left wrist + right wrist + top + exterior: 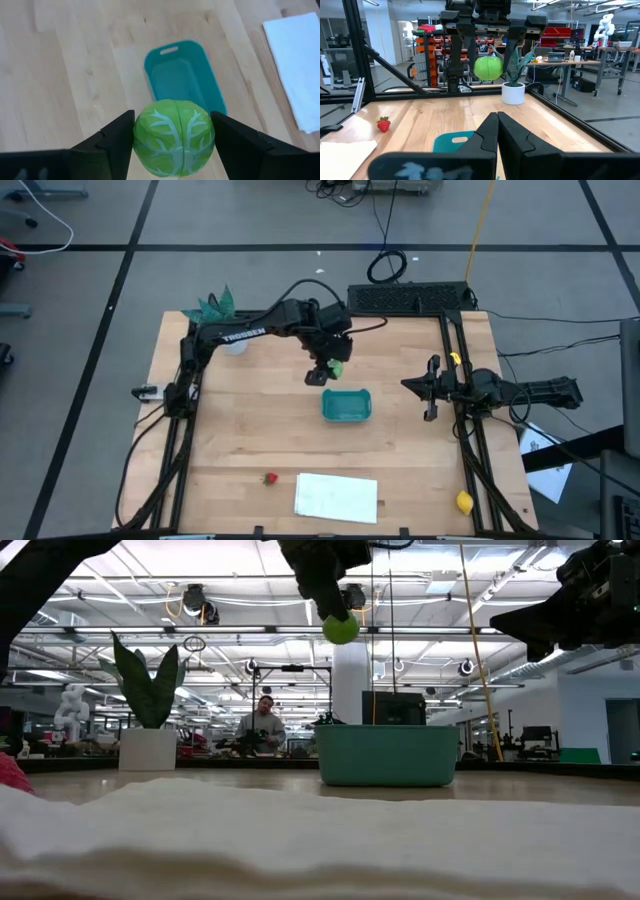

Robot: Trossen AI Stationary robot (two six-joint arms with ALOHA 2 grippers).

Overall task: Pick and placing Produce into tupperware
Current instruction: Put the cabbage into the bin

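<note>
My left gripper [333, 369] hangs over the middle of the table, shut on a light-green round cabbage [173, 136] just beyond the far end of the teal tupperware [346, 405]. The tub stands on the wood and shows nothing inside in the left wrist view. A red strawberry [269, 478] lies near the front edge, left of a white sheet. A yellow lemon [464, 502] lies at the front right. My right gripper [432, 391] waits shut at the table's right side. My left gripper pinches the green cabbage by its two opposite sides [137, 137] between the two fingers [466, 47]. The fingers slant steeply down from above. The cabbage hangs clear of the table, higher than the tub's rim [380, 728].
A flat white sheet [337, 496] lies at the front edge. A white pot with a teal leafy plant [215, 310] stands at the far left corner. Black frame rails run along the table's left and right sides. Bare wood lies all around the tub.
</note>
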